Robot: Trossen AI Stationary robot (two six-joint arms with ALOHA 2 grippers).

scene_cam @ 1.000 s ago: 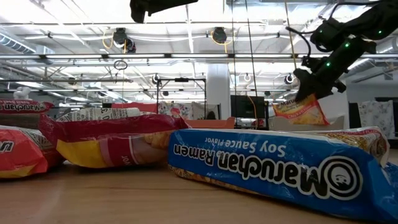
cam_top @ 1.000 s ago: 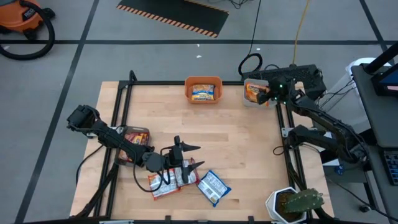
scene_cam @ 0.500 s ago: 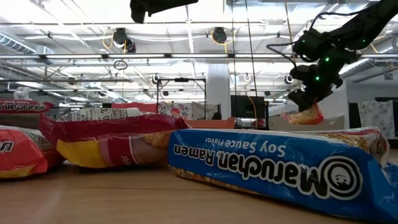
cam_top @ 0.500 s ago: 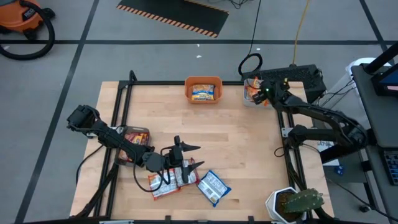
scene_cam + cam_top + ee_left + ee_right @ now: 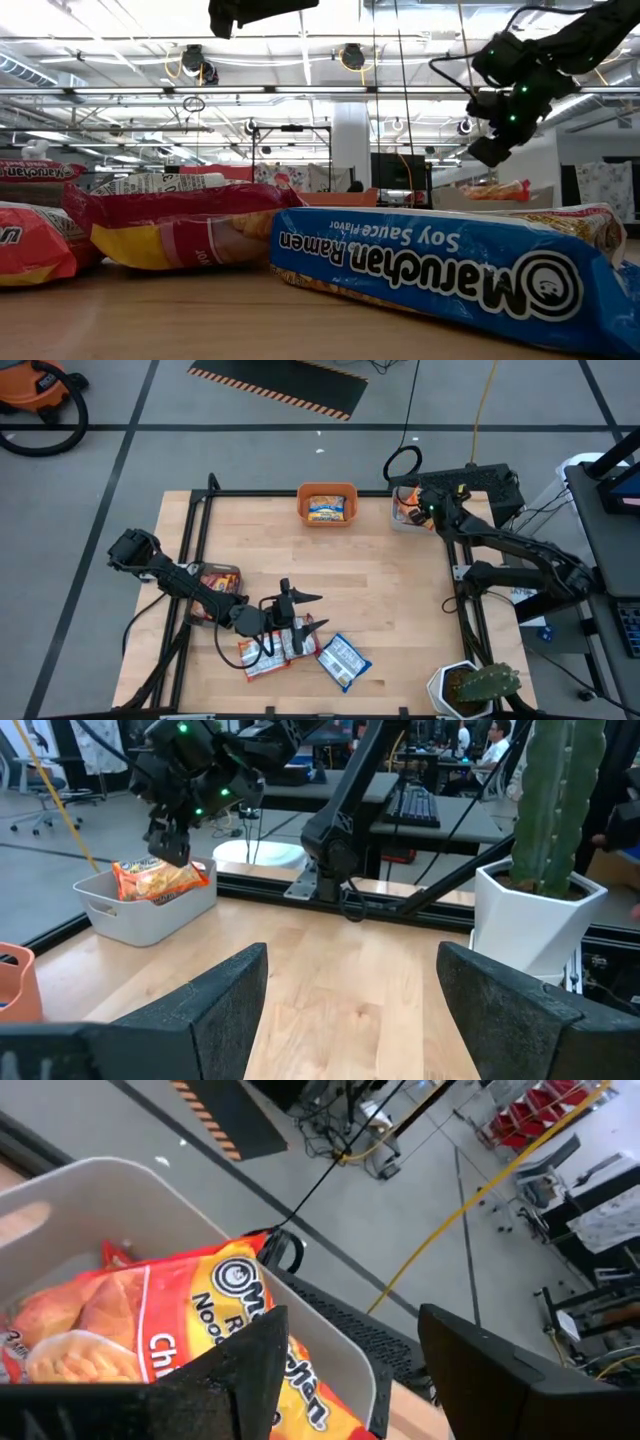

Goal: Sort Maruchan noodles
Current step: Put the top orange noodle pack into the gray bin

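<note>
**Orange packet lies in the grey bin, right fingers apart above it**

Nearest the front edge of the bench [image 5: 380, 610], three noodle packets lie together. The blue-white packet [image 5: 344, 660] sits rightmost and fills the foreground of the low view [image 5: 450, 270], its soy sauce label showing upside down. Just left of it lie a silver-red packet [image 5: 297, 644] and a red packet [image 5: 258, 655], close side by side.

The left gripper [image 5: 304, 612] hovers over this group, its fingers [image 5: 225, 1000] spread wide with nothing between them.

Further left, at the bench edge under the left arm, a clear bin [image 5: 222, 575] holds a dark red-brown packet [image 5: 214, 578].

Off the near right corner stands a cactus [image 5: 487, 682] in a white pot [image 5: 445, 686].

At the far edge, near the middle, an orange bin [image 5: 328, 503] holds a yellow-blue packet [image 5: 327, 509].

At the far right corner sits a grey bin [image 5: 150, 912]. An orange packet [image 5: 158, 880] lies in it, leaning against the wall with one end over the rim; the right wrist view shows it close up [image 5: 200, 1340]. The right gripper [image 5: 170, 842] hangs just above that packet, clear of it, with its fingers [image 5: 240, 1380] set apart and empty.
</note>
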